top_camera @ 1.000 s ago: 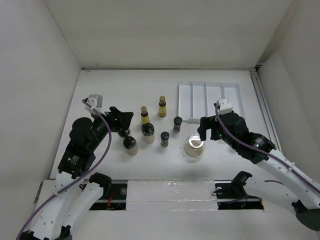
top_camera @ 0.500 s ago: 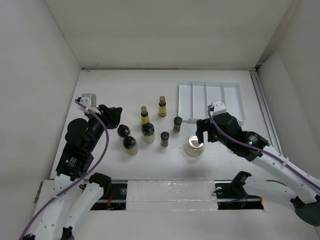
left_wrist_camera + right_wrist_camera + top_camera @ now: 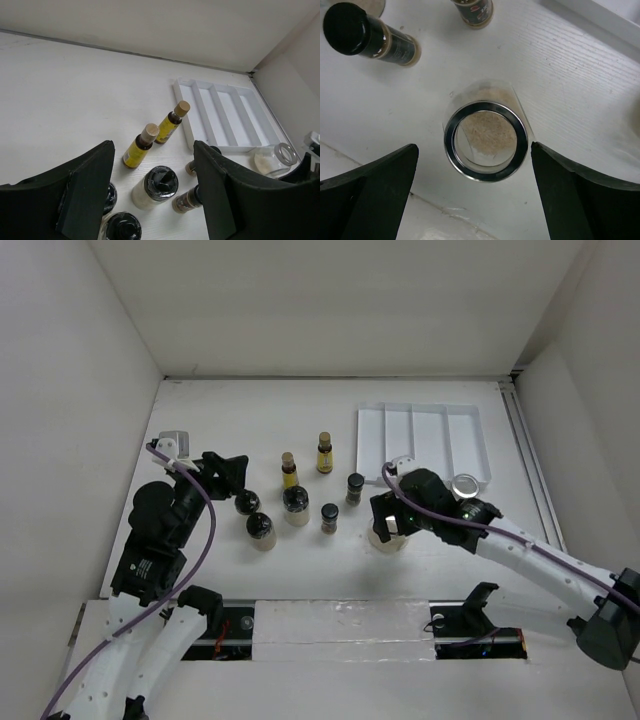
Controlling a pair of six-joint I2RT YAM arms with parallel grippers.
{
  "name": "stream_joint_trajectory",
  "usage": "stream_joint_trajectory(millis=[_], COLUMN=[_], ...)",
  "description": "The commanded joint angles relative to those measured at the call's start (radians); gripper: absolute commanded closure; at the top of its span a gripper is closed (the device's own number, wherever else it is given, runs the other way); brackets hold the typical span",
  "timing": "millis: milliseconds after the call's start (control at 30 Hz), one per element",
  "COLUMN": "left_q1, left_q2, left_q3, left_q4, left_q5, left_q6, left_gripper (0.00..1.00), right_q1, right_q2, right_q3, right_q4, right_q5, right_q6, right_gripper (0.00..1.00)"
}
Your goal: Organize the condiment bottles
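A: How does the right gripper (image 3: 474, 145) stand?
B: Spread wide and holding nothing, over the silver-rimmed jar (image 3: 486, 134) at the middle of the right wrist view. The rim lies between the fingertips. How high it hangs above the rim, I cannot tell.
A: What could go wrong from here?
B: The jar looks narrow enough for that spread. If the descent runs off-centre, a finger may land on the rim and tip it, or shove it along the tabletop (image 3: 580, 100) into the spice jars (image 3: 385, 44) at upper left. Smooth glass may also slip if caught too near the top.
A: And the left gripper (image 3: 153, 146)?
B: Parted and empty too, low in the left wrist view, with the yellow bottles (image 3: 136, 152) and black-lidded jars (image 3: 161, 181) just past its fingers. A sideways sweep there would pass well above the slim ones.
A: Anything else?
B: A second glass jar (image 3: 272, 159) sits at the tray (image 3: 235, 110) edge, lower right of that view, close to the right arm. A careless swing could clip it
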Motion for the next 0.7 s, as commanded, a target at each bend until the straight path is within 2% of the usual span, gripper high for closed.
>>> stream_joint_trajectory(millis=[0, 267, 433, 567, 600, 667], left_q1=[0.004, 0.004, 0.004, 0.004, 0.004, 0.004], left_q2=[0.003, -0.006, -0.006, -0.006, -0.006, -0.006], left_q3=[-0.004, -0.004, -0.004, -0.004, -0.004, -0.004], left_q4=[0.038, 0.038, 0.038, 0.038, 0.038, 0.038], left_q5=[0.002, 0.02, 0.021, 0.021, 0.021, 0.021], left_q6=[0.01, 0.01, 0.01, 0.01, 0.01, 0.01], left_gripper=[0.4, 0.4, 0.4, 0.4, 0.4, 0.4], right_q1=[0.009, 0.009, 0.009, 0.009, 0.009, 0.009], right_q2=[0.054, 0.118, 0.118, 0.129, 0.129, 0.129], right_q3=[0.013, 0.022, -0.01, -0.01, -0.01, 0.002], right_q4=[0.083, 0.088, 0.088, 0.088, 0.088, 0.078], right_q5=[-0.013, 0.066, 0.079, 0.091, 0.091, 0.115], right_q6=[-0.025, -0.025, -0.003, 0.011, 0.011, 0.011], right_gripper=[0.0, 0.0, 0.1, 0.1, 0.12, 0.28])
